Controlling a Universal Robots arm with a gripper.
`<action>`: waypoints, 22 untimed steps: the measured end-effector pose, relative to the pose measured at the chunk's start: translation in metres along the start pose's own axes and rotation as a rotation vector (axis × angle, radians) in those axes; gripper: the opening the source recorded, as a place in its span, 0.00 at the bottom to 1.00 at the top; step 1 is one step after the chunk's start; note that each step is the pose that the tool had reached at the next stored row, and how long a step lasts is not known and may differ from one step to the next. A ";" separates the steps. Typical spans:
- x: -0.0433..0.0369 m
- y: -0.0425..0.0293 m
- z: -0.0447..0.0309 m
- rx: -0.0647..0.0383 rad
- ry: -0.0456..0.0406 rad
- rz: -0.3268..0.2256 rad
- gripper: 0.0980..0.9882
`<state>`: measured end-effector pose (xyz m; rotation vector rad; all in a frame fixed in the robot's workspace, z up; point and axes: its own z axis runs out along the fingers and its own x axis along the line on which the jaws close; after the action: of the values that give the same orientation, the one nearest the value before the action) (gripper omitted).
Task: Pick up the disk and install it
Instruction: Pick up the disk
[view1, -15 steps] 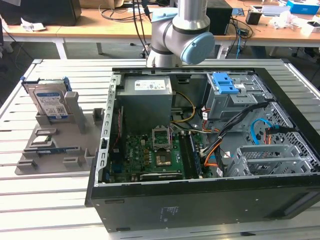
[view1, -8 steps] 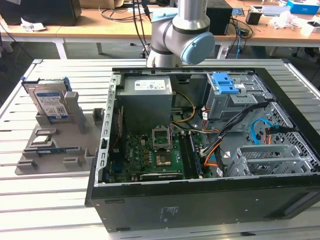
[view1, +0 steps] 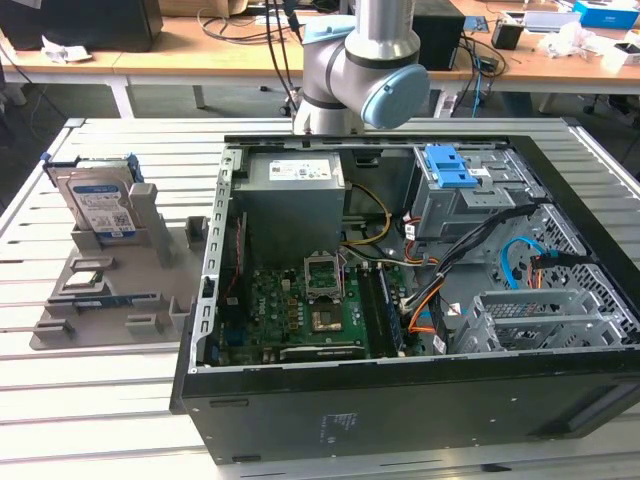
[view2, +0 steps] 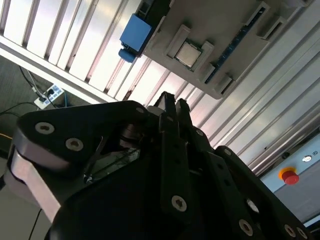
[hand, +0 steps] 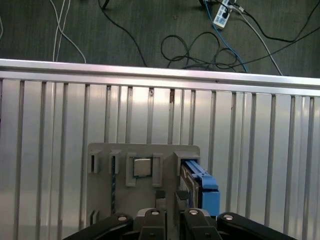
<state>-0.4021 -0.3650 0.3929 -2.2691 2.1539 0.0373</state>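
My gripper has its jaws pressed together, empty. The disk stands on edge just ahead, at 1 o'clock.

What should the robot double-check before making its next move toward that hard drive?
1. Disk standing upright in its grey holder: ok.
2. Gripper empty: ok.
3. Gripper opened for a grasp: not ok, the jaws are shut.
4. Computer case open on top: ok.
5. Bay with the blue latch free inside: cannot tell.
6. Cables clear of that bay: cannot tell; they run close beside it.
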 end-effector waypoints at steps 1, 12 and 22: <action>0.0000 0.0000 0.0000 0.000 0.0000 0.000 0.15; -0.0005 -0.0003 0.0000 0.000 -0.0001 0.000 0.43; -0.0148 -0.0111 0.0004 0.000 0.0008 0.000 0.43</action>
<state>-0.3918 -0.3497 0.3929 -2.2697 2.1541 0.0363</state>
